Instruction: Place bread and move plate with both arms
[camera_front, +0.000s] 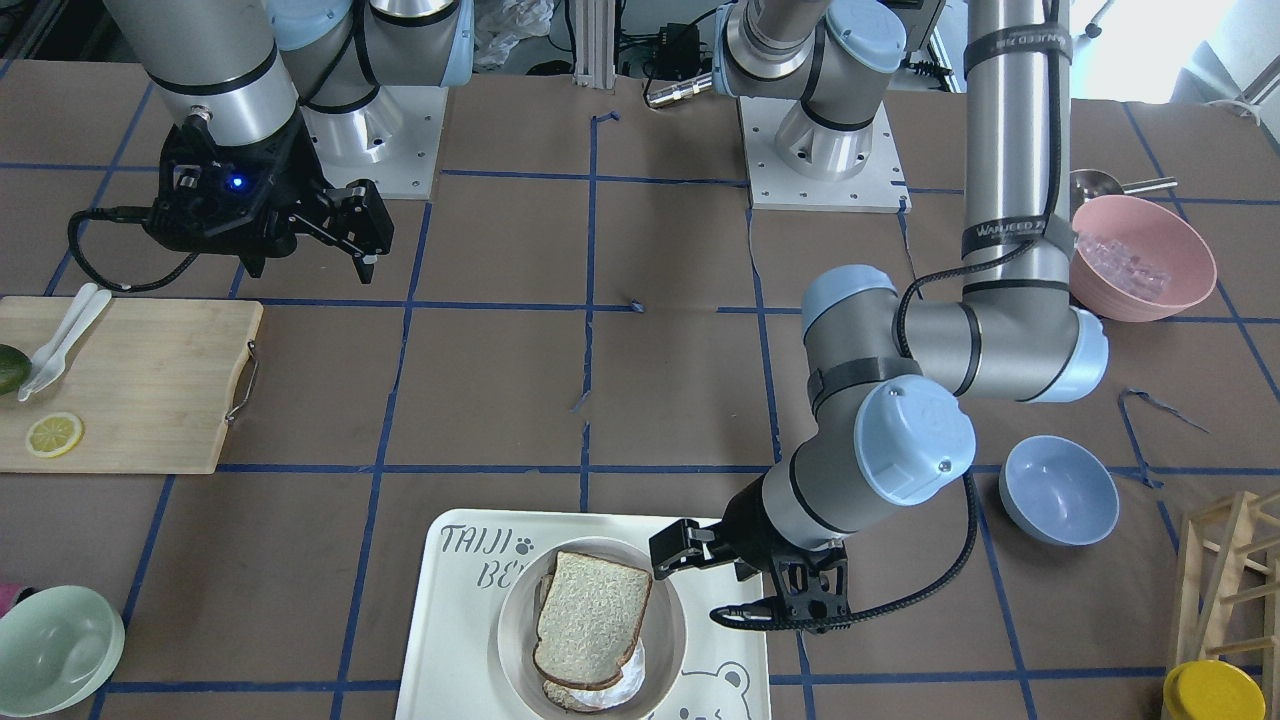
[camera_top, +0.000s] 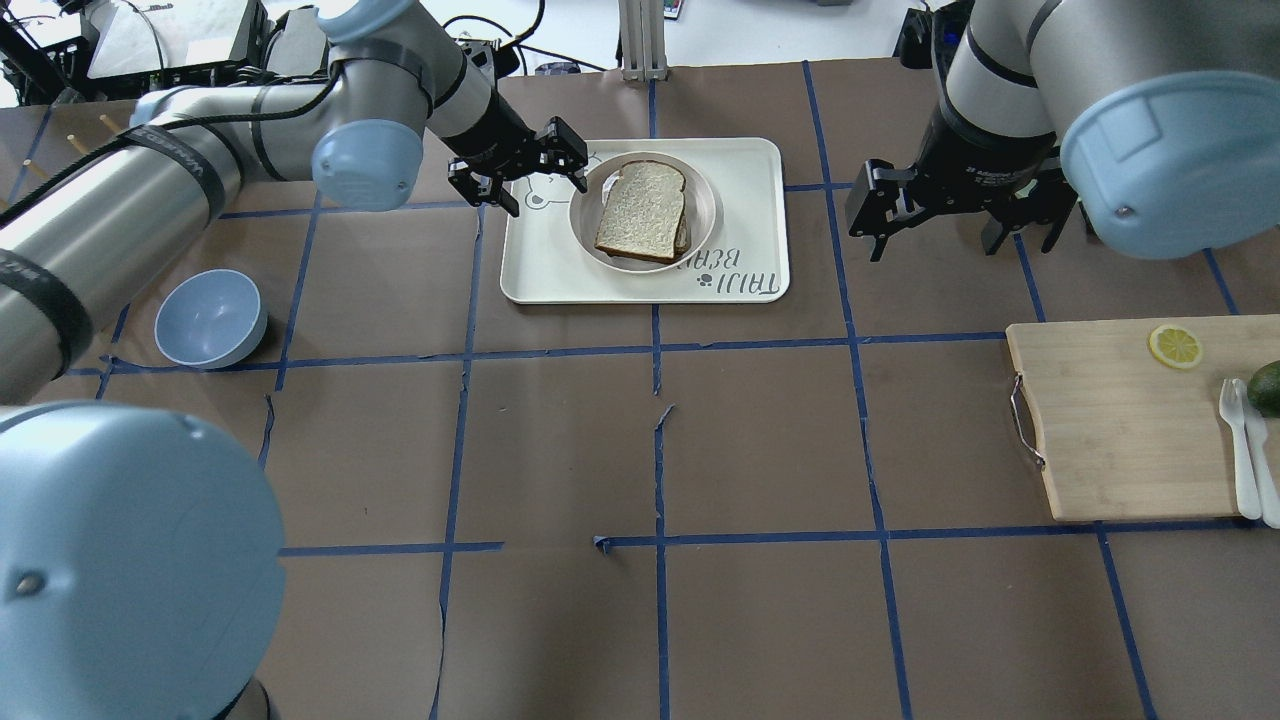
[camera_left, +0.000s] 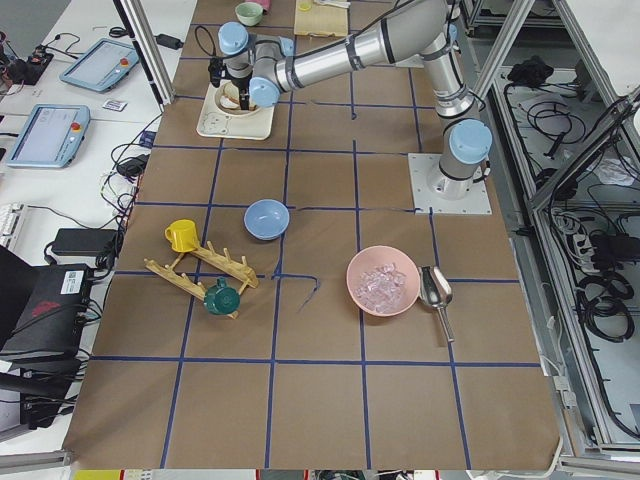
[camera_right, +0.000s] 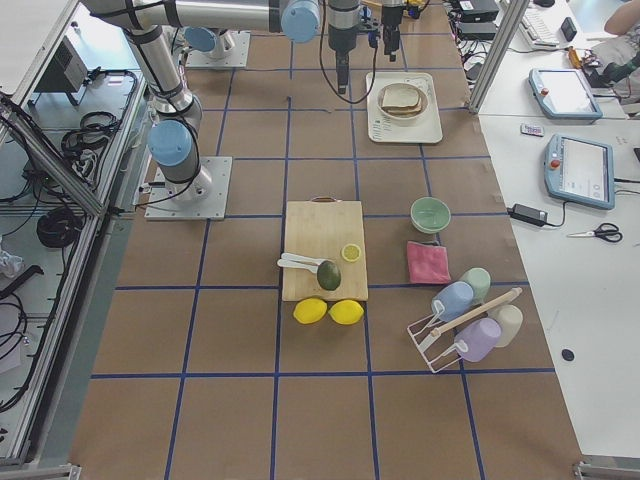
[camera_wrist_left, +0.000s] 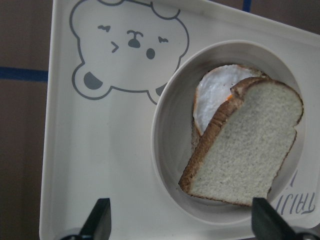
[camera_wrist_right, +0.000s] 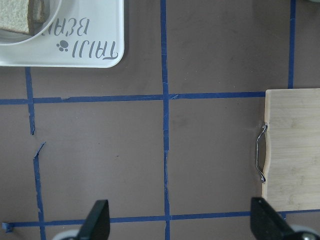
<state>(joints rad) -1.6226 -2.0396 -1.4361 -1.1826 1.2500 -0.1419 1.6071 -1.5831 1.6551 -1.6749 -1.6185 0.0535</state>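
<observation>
The bread lies tilted in the round cream plate, on top of a fried egg and a tanner slice. It also shows in the overhead view and the left wrist view. The plate sits on the white tray. My left gripper is open and empty, just beside the plate's rim over the tray's bear drawing; in the front view it hangs at the plate's right. My right gripper is open and empty over bare table, right of the tray; it also shows in the right wrist view.
The white "TAIJI BEAR" tray holds the plate. A wooden cutting board with a lemon slice, an avocado and white cutlery lies on the right. A blue bowl, a pink bowl and a pale green bowl stand around.
</observation>
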